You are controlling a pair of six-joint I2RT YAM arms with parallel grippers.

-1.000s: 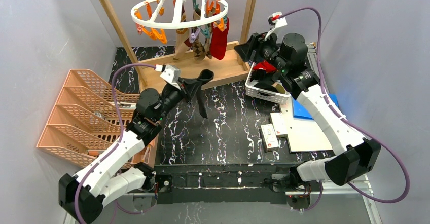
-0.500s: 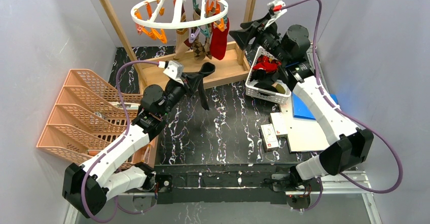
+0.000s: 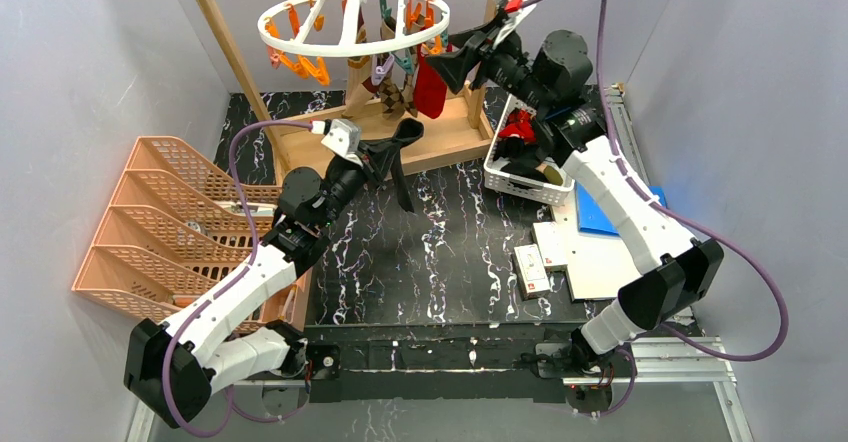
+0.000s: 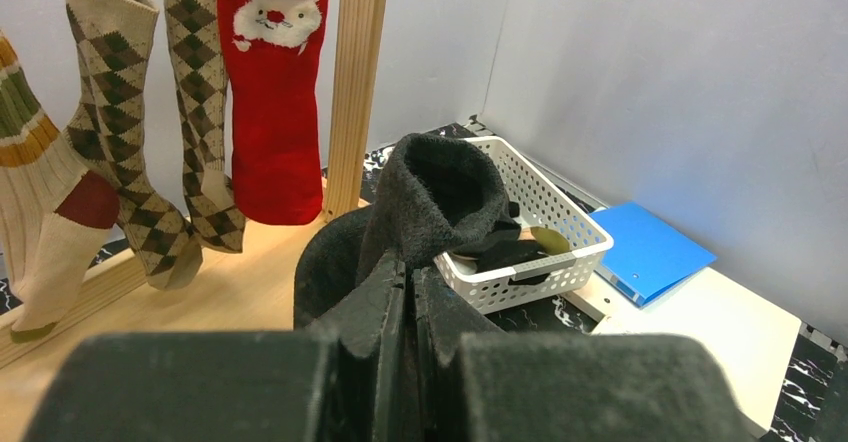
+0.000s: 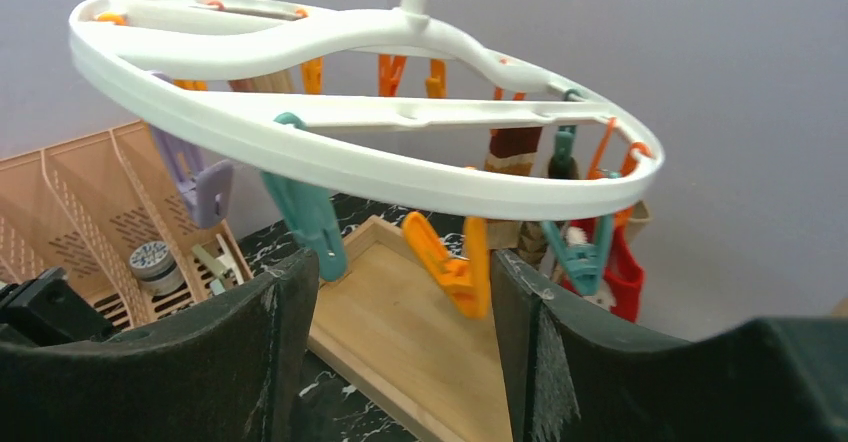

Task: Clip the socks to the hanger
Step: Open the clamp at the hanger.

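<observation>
Several socks [image 4: 275, 92], argyle, red and striped, hanging clipped under white hanger [image 3: 300, 37]; one black sock [image 4: 435, 197] clenched in left gripper [image 4: 408, 272] beside wooden frame [image 4: 352, 82]. Right gripper [image 5: 395, 292] raised just below hanger's rim, fingers spread, holding nothing.

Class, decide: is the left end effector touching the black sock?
Touching. The left wrist view shows the left end effector shut on the black sock, its fabric pinched between the closed jaws.
</observation>
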